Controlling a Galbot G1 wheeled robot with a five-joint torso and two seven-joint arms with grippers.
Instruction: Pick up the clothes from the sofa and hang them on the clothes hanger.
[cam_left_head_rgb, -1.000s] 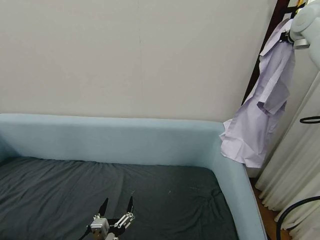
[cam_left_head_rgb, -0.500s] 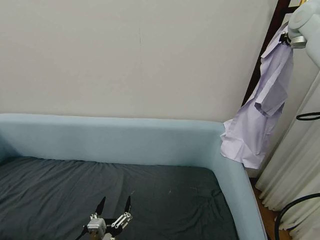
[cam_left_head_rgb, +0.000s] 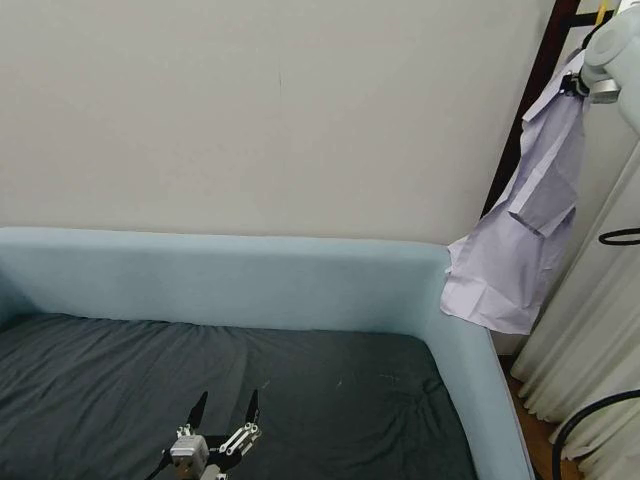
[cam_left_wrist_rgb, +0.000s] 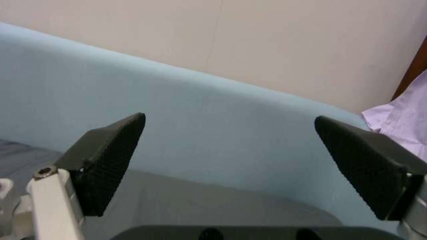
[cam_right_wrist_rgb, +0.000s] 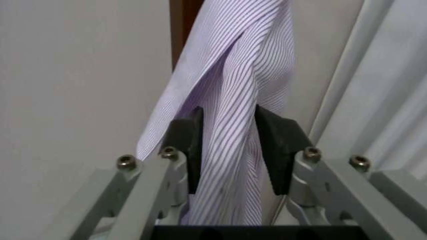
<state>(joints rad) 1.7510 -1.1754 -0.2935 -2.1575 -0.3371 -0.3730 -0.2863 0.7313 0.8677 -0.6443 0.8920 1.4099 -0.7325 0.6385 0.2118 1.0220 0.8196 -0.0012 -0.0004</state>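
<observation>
Fingers (cam_right_wrist_rgb: 189, 145) of right gripper (cam_right_wrist_rgb: 229, 127) opening around shirt (cam_right_wrist_rgb: 240, 50), left gripper (cam_left_head_rgb: 227, 404) spread above sofa (cam_left_head_rgb: 250, 280)

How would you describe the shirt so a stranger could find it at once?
Start at the pale blue sofa and go to its right end. There, high beside a dark post, hangs the shirt, between the opening fingers of the right pincer: the one lilac, finely striped thing.

The shirt (cam_right_wrist_rgb: 230, 65) is pale lilac with fine purple and white stripes. The sofa (cam_left_head_rgb: 250, 280) is light blue, its seat cushion (cam_left_head_rgb: 150, 380) dark grey. The wall (cam_left_head_rgb: 250, 120) is off-white and the curtain (cam_left_head_rgb: 595, 340) white. The left gripper (cam_left_head_rgb: 228, 401) has 2 black fingers on silver links.
</observation>
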